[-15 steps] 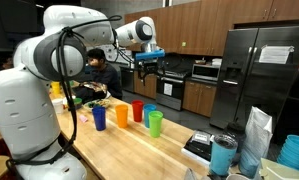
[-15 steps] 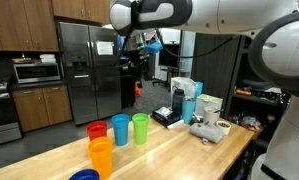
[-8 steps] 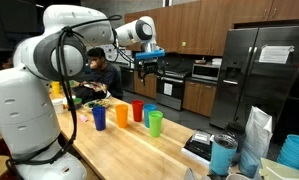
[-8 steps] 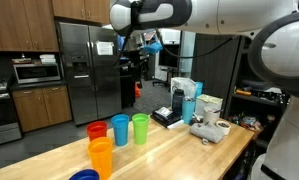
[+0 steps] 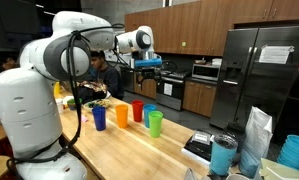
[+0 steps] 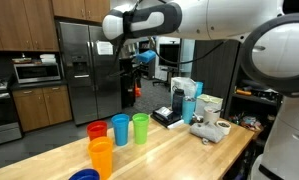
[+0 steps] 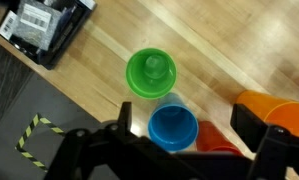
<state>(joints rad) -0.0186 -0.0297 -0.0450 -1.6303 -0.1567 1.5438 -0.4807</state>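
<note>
There are five cups on the worktop: one green cup, one red cup, one orange cup, one light blue cup and one dark blue cup. There is one fridge and one person.

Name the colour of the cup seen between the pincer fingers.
The cup is light blue. It shows clearest in the wrist view, framed beneath the open pincer.
</note>
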